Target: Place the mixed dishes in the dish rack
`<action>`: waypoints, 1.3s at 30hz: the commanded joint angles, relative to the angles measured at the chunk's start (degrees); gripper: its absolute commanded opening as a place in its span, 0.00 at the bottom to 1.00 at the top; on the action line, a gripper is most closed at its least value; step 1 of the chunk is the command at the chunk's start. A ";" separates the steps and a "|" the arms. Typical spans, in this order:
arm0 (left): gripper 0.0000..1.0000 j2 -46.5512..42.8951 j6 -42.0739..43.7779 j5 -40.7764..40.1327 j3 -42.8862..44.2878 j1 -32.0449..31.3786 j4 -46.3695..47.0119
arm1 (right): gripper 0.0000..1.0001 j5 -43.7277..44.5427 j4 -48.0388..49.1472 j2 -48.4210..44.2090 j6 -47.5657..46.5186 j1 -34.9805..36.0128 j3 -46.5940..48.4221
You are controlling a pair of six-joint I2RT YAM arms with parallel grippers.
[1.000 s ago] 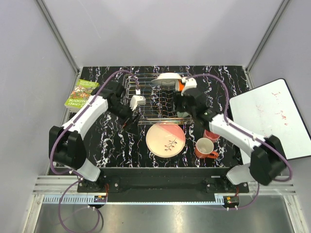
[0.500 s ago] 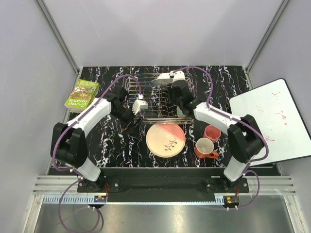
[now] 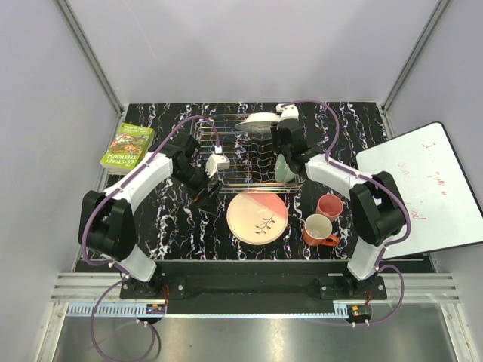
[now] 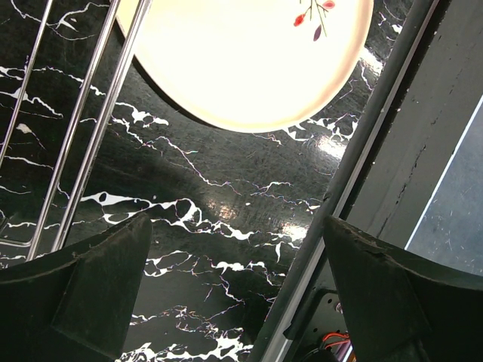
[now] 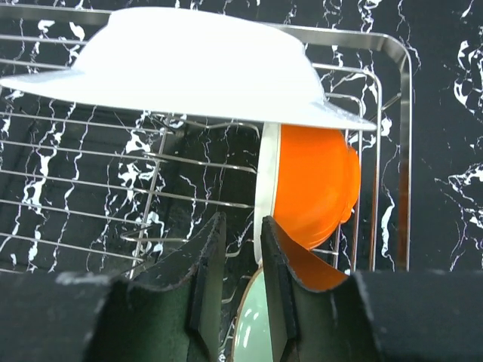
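Orange bowl (image 5: 313, 188) beside the right hand (image 5: 241, 226) — narrow-gapped, grip I cannot tell — left hand (image 4: 235, 226) spread, empty.

Green paperback book (image 3: 127, 148) lies at far-left edge of black white-veined marble surface (image 3: 181, 219). White rectangular board (image 3: 423, 185) sits at right.

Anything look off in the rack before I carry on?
No: the white plate stands on edge across the far end of the dish rack, beside the upright orange bowl.
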 commanded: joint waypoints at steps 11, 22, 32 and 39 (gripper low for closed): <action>0.99 -1.71 -0.49 -1.21 0.10 0.22 1.55 | 0.43 -1.17 1.68 -9.23 4.49 -0.84 -6.22; 0.99 -0.21 0.13 -2.26 0.53 0.22 1.81 | 0.49 -15.05 -5.61 -37.71 11.61 0.12 -26.00; 0.99 0.85 -0.14 -2.88 0.80 0.22 2.16 | 0.48 -20.95 -11.60 -33.34 11.17 4.52 -27.32; 0.99 -0.30 0.92 -4.02 -1.92 0.22 2.08 | 0.51 -20.77 -12.39 -30.08 11.44 5.40 -28.03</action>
